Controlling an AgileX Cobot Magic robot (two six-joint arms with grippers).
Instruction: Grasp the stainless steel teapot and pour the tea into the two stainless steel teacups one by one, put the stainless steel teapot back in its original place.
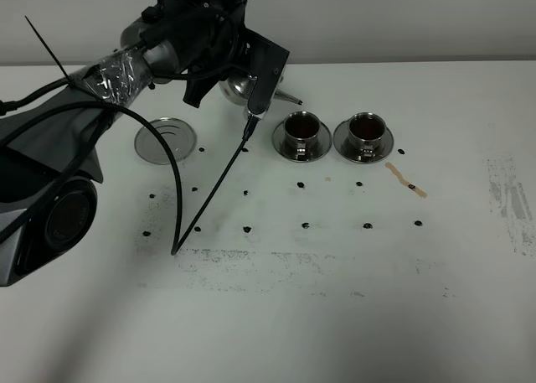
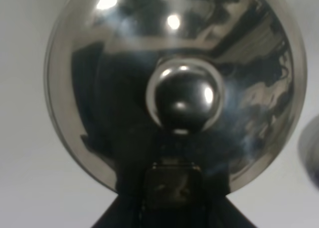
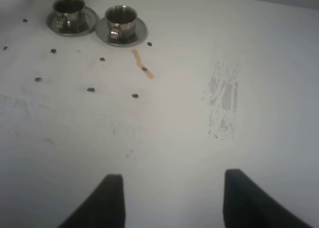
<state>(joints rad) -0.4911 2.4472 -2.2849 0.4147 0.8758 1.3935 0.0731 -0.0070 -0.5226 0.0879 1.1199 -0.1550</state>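
Note:
The stainless steel teapot (image 1: 241, 86) is at the back of the table, between the flat steel disc (image 1: 166, 140) and the cups, with its spout (image 1: 289, 98) pointing right. My left gripper (image 2: 172, 188) is shut on its handle. The domed lid and knob (image 2: 184, 96) fill the left wrist view. Two steel teacups on saucers stand side by side, the left one (image 1: 302, 131) and the right one (image 1: 364, 130), both holding dark tea. They also show in the right wrist view (image 3: 68, 8) (image 3: 121, 18). My right gripper (image 3: 172, 203) is open and empty, out of the exterior view.
Black dot marks (image 1: 305, 225) are scattered over the white table. A tan streak (image 1: 406, 180) lies by the right cup. A scuffed patch (image 1: 507, 194) is at the right. A black cable (image 1: 180, 199) loops down from the left arm onto the table.

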